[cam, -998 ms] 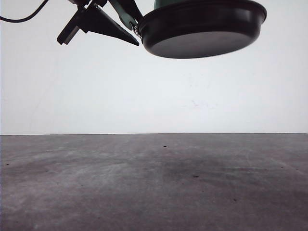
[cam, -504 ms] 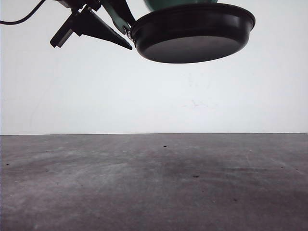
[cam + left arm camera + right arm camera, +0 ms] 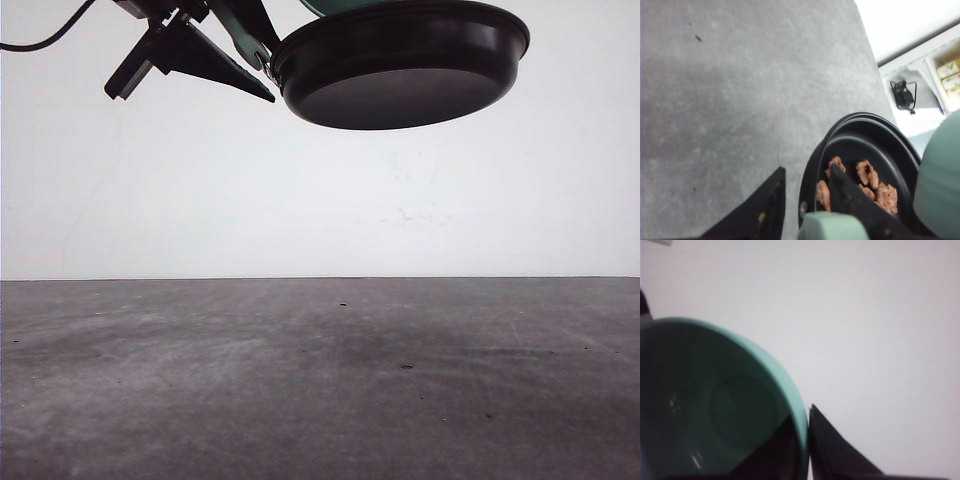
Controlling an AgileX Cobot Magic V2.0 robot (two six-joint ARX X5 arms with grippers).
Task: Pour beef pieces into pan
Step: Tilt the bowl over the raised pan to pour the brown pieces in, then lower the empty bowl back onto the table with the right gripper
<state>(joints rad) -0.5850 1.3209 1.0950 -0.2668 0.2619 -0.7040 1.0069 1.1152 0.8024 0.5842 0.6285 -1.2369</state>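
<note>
The black pan (image 3: pixel 400 62) hangs high above the table, seen from below in the front view. My left gripper (image 3: pixel 255 58) is shut on its mint-green handle (image 3: pixel 832 227). In the left wrist view the left gripper (image 3: pixel 807 170) straddles that handle, and several reddish-brown beef pieces (image 3: pixel 867 182) lie inside the pan (image 3: pixel 900 150). A teal bowl (image 3: pixel 715 405) is held by its rim in my shut right gripper (image 3: pixel 801 415). Its inside looks empty. The bowl's edge (image 3: pixel 335 6) peeks over the pan's far rim, and the bowl (image 3: pixel 940 185) sits right beside the pan.
The grey table (image 3: pixel 320 380) stretches below, bare apart from small dark specks. A white wall (image 3: pixel 320 200) stands behind it. A shelf with a black cable (image 3: pixel 904 95) lies past the table's far edge.
The pan and left gripper shifted a little to the left a second ago and have since held still. Less of the teal bowl shows above the pan's rim now.
</note>
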